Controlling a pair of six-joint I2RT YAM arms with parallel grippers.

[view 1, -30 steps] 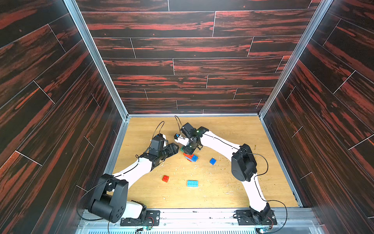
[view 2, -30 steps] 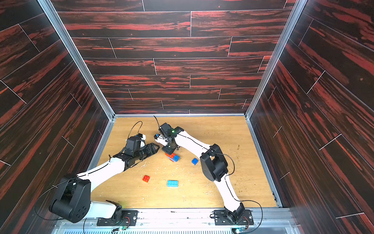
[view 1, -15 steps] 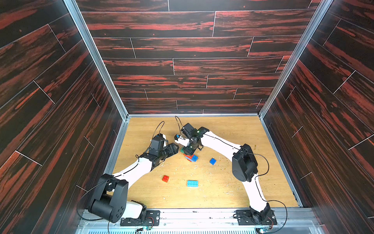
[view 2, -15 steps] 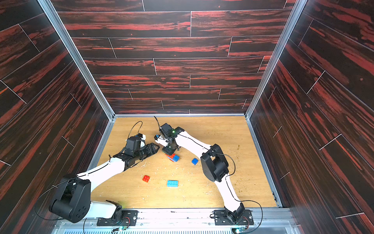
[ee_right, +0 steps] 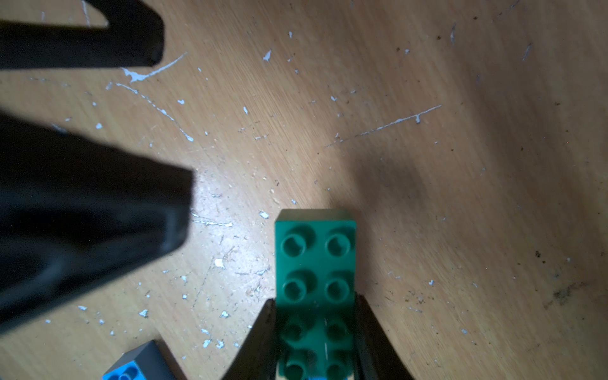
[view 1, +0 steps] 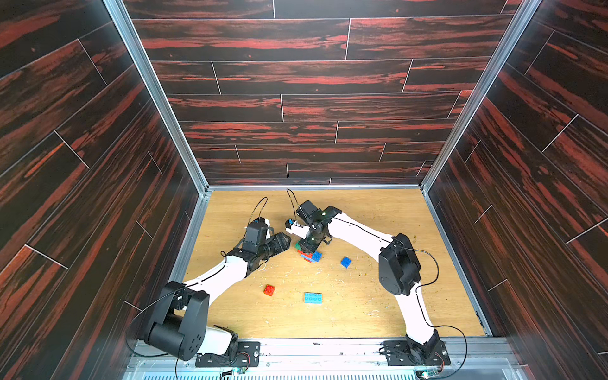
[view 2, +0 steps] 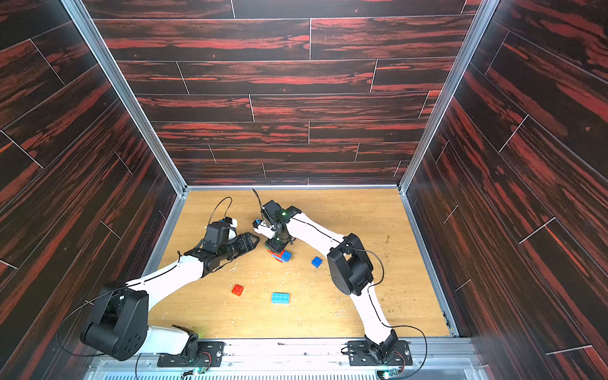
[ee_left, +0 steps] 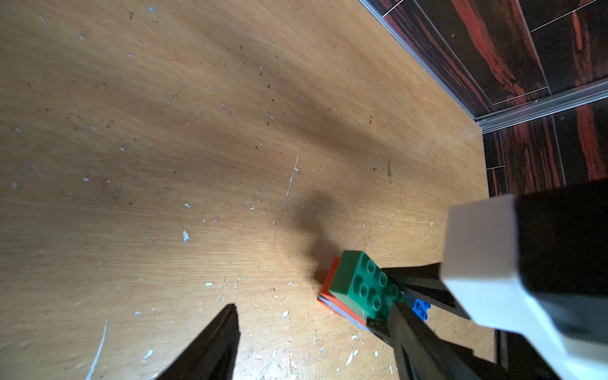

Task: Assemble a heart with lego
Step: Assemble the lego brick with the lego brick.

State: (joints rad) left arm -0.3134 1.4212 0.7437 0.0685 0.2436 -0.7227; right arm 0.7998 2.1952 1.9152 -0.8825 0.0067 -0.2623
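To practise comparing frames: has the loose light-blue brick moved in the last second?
No. The light-blue brick lies at the same spot as before, judged against the front rail and the red brick beside it.

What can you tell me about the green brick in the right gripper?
The green brick is a glossy plastic rectangle, two studs wide and four long, lying level with its studs up. The right gripper is shut on its long sides near one end, and the other end juts free. In the left wrist view it appears to rest on a red brick that sits on a lavender layer of bricks.
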